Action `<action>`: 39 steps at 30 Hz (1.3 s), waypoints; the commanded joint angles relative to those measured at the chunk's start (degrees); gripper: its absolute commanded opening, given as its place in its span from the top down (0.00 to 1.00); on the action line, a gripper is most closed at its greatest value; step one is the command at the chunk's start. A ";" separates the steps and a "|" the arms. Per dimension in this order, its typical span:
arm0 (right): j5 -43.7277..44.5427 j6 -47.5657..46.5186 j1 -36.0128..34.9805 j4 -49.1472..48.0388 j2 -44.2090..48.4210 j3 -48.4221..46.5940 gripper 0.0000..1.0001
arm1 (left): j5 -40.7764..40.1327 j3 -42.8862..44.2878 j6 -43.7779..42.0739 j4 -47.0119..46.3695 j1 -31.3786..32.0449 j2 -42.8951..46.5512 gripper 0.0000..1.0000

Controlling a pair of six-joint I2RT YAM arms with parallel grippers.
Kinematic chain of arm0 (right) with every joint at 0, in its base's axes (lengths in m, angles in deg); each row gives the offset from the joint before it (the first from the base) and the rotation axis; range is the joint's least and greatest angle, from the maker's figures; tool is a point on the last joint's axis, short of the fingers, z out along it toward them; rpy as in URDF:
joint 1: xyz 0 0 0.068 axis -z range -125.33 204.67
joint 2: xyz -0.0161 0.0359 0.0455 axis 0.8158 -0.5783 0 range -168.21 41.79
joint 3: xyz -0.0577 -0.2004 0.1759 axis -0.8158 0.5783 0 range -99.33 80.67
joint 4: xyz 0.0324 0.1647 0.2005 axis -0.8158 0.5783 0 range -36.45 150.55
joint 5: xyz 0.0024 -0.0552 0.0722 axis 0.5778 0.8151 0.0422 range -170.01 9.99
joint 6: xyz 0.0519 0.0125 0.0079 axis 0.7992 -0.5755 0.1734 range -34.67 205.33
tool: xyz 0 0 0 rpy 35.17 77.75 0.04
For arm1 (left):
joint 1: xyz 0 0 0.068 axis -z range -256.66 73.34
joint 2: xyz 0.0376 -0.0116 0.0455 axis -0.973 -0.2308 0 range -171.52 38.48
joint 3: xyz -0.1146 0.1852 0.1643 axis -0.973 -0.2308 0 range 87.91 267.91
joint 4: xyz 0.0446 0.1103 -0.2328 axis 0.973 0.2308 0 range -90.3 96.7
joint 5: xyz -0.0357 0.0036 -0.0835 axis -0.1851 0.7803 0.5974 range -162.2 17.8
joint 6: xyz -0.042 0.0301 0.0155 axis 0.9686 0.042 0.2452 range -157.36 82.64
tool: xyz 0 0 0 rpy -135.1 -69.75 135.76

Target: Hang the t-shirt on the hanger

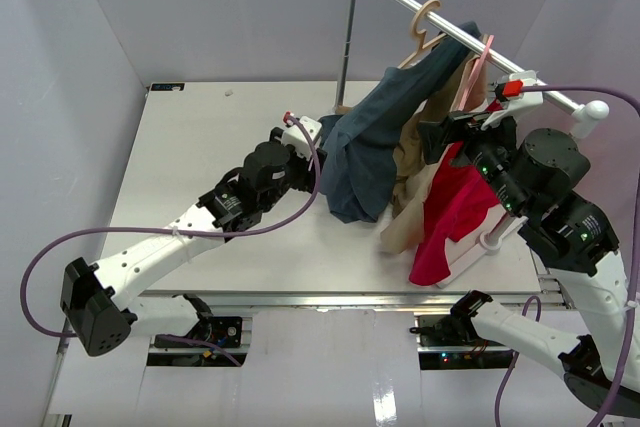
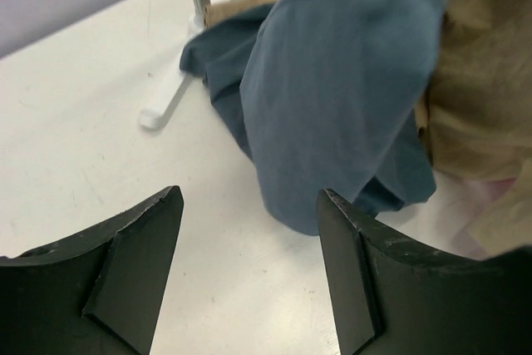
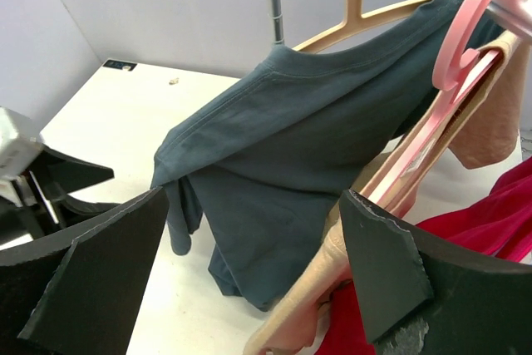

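The slate-blue t-shirt point(image 1: 375, 142) hangs over the pale beige hanger point(image 1: 426, 29), whose hook is on the rack rail. The shirt slopes down to the left and its lower end hangs above the table. My left gripper point(image 1: 318, 137) is open and empty, well above the table just left of the shirt's lower end point(image 2: 332, 81); its fingers point(image 2: 133, 263) hold nothing. My right gripper point(image 1: 442, 133) is open and empty, right of the shirt, facing it point(image 3: 283, 139) and the hanger point(image 3: 353, 10).
A pink hanger point(image 3: 465, 39) with a tan garment point(image 1: 412, 182) and a red garment point(image 1: 455, 212) hang on the same rail point(image 1: 450, 22), right of the shirt. The rack's pole point(image 1: 347, 47) and white foot point(image 2: 166, 106) stand behind the shirt.
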 commanded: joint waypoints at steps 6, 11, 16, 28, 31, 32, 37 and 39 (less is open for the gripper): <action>-4.13 -0.05 -0.15 2.96 -6.15 -0.03 0.10 | 12.94 -7.81 2.76 -9.30 -0.15 5.71 0.26; -5.96 0.53 -0.15 -1.23 -4.31 5.41 0.10 | 17.47 -10.97 5.10 -12.14 -0.18 6.07 0.28; -7.76 1.22 -0.21 -2.46 -4.67 9.49 0.10 | 21.53 -15.26 8.08 -15.92 -0.16 6.87 0.28; 1.11 6.02 -17.18 -11.95 1.73 27.66 0.10 | 16.84 -19.77 17.13 -7.37 -0.13 26.08 0.02; 4.58 6.74 -21.37 -15.24 2.82 32.83 0.10 | 14.95 -21.20 17.92 -5.15 0.05 31.77 0.02; 5.58 7.13 -22.44 -16.31 3.15 34.35 0.10 | 14.43 -21.91 18.21 -4.66 0.05 33.30 0.02; 4.07 7.85 -23.96 -21.43 5.98 39.95 0.10 | 12.79 -26.07 19.40 -4.26 0.12 39.43 0.02; 3.99 7.64 -24.00 -22.44 6.79 41.16 0.10 | 12.67 -26.89 19.65 -4.15 0.08 40.57 0.02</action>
